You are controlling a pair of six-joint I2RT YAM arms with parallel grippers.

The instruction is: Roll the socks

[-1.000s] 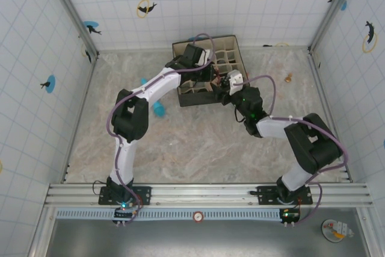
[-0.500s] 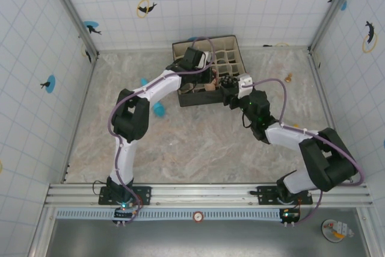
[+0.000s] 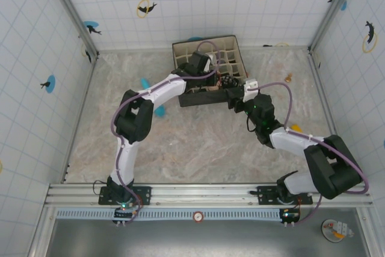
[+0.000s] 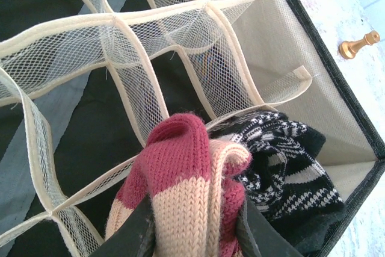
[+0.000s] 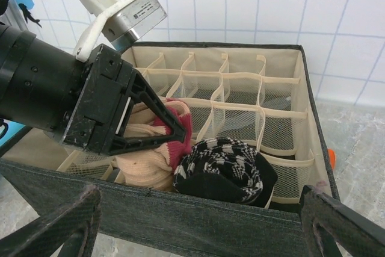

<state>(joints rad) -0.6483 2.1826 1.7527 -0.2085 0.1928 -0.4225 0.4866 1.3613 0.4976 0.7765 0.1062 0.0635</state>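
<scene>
- Marble table [image 3: 198, 148] carries the box [image 5: 180, 221] at its far side.
- Your right gripper [image 5: 198, 233] hangs spread and empty just before the box.
- Your left gripper [image 4: 195, 230] clamps the rolled peach sock [image 4: 186, 179] in a front cell, touching the striped sock [image 5: 222, 170].
- Stowing step, likely; next, release and lift clear.

- peach sock [image 4: 180, 191]: ribbed knit with maroon bands, bunched into folded wad, pinched between fingers of left claw [image 4: 194, 212], maroon fold bulging past fingertips.
- black-and-white sock [image 4: 283, 167]: patterned knit, rolled into ball, touching peach sock, just right of left claw in left wrist view. Sits ahead of wide-spread right claw [image 5: 198, 221], behind box wall [image 5: 198, 218].
</scene>
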